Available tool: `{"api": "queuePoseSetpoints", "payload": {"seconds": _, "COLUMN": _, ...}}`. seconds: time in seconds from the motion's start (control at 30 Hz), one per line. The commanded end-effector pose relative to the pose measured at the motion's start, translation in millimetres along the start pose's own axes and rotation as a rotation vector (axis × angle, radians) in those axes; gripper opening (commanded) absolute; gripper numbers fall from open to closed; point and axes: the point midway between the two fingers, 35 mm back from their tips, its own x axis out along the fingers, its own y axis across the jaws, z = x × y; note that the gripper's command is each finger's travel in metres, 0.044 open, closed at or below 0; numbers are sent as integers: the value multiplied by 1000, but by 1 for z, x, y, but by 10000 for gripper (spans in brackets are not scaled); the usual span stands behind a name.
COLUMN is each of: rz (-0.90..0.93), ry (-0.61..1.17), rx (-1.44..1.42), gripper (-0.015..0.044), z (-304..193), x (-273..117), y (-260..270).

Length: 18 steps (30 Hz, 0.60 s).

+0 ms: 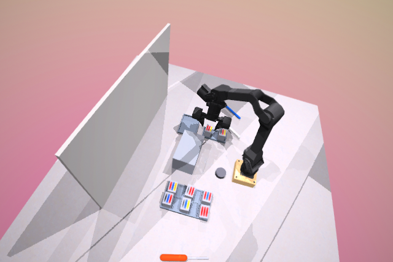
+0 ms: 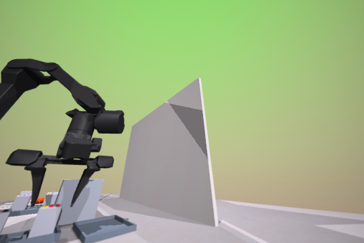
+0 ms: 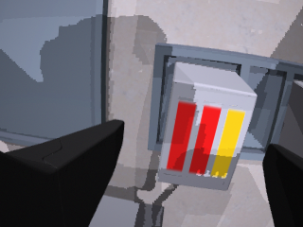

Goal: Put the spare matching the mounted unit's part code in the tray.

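Red-red-yellow spare below & btwn fingers of end effector; e.e. released, nothing gripped.

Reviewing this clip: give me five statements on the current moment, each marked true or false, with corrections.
1. The gripper is shut on a spare. False: it is open, its fingers apart.
2. The spare with red, red and yellow bars stands in the small rack. True.
3. The tray already holds a spare. False: nothing lies in it.
4. The orange-handled screwdriver lies inside the large rack. False: it lies apart from that rack.
5. The large rack holds six spares. True.
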Motion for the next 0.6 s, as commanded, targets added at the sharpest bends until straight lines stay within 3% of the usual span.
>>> {"api": "queuePoseSetpoints", "payload": {"seconds": 0.0, "rz": -1, "ry": 3, "rx": 1, "gripper": 300, "z": 0, "x": 6, "y": -1}}
{"api": "queuePoseSetpoints", "payload": {"seconds": 0.57, "rz": -2, "ry": 3, "rx": 1, "gripper": 300, "z": -2, "x": 34, "y": -3}}
